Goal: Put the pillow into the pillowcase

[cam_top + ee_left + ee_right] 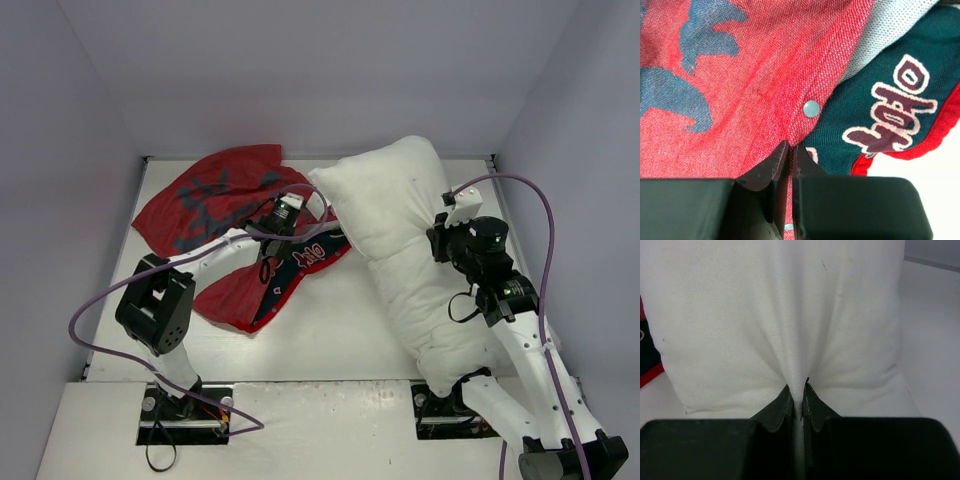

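The white pillow (pixel 400 250) lies slantwise across the right half of the table, from the back middle down to the right arm's base. My right gripper (pixel 441 222) is shut on a pinched fold of the pillow (pixel 790 330) at its right edge. The red pillowcase (pixel 215 205) lies crumpled at the back left, its green printed inside (pixel 890 100) turned out near the pillow's far corner. My left gripper (pixel 272 228) is shut on the pillowcase's red hem (pixel 790 100), just below a metal snap button (pixel 811 108).
White walls enclose the table on three sides. A purple cable (pixel 120 300) loops beside the left arm and another (pixel 540 220) arcs over the right arm. Bare table (pixel 330 320) shows between the pillowcase and the pillow.
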